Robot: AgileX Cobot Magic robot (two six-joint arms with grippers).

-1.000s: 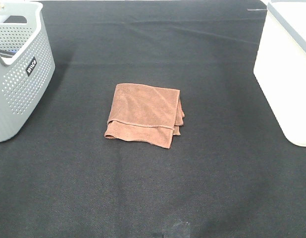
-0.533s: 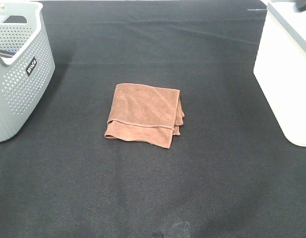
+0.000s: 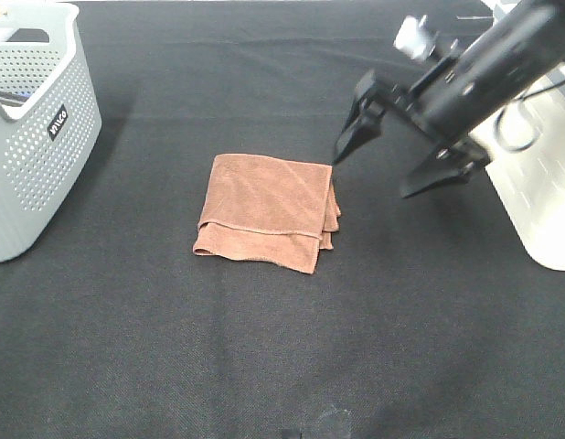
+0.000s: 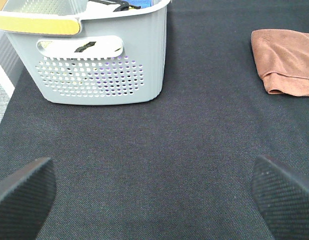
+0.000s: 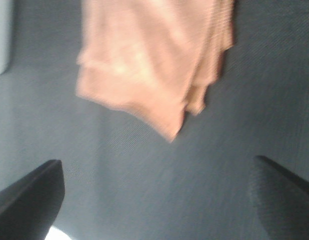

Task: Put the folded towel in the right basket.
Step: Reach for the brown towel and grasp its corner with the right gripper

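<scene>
Reaching step: by my judgement this was the approach before the grasp. The right pincer (image 3: 372, 177) hovered above the surface (image 3: 264, 366) with nothing between its jaws.
Right pincer state: its jaws were spread wide, one at each edge of the blurred right wrist view.
Left pincer state: the left pincer (image 4: 154, 195) was also wide and empty, high over the surface. It did not show in the high view.
Towel place: the folded towel (image 3: 264, 210) lay flat on the surface, just beside and below the right pincer, on the side away from the right basket (image 3: 543, 219). The nearer fingertip stood close to the towel's far corner and was not touching it.
Nearer arm: the right one. From the left pincer the towel was well apart, off to one side, with the left basket (image 4: 104, 65) nearer to that pincer.
Towel axis: it was close to square, a little longer along the line running towards the right pincer than across it, and turned slightly.
Towel facing: the stacked loose edges faced the right pincer, and the hemmed edge lay crosswise to them on the camera side.
Next move, as judged: the pincer needed to go down and slightly across onto the layered side, so that it gripped every layer.
Risk: catching only the top layer would likely let the fold fall open.
</scene>
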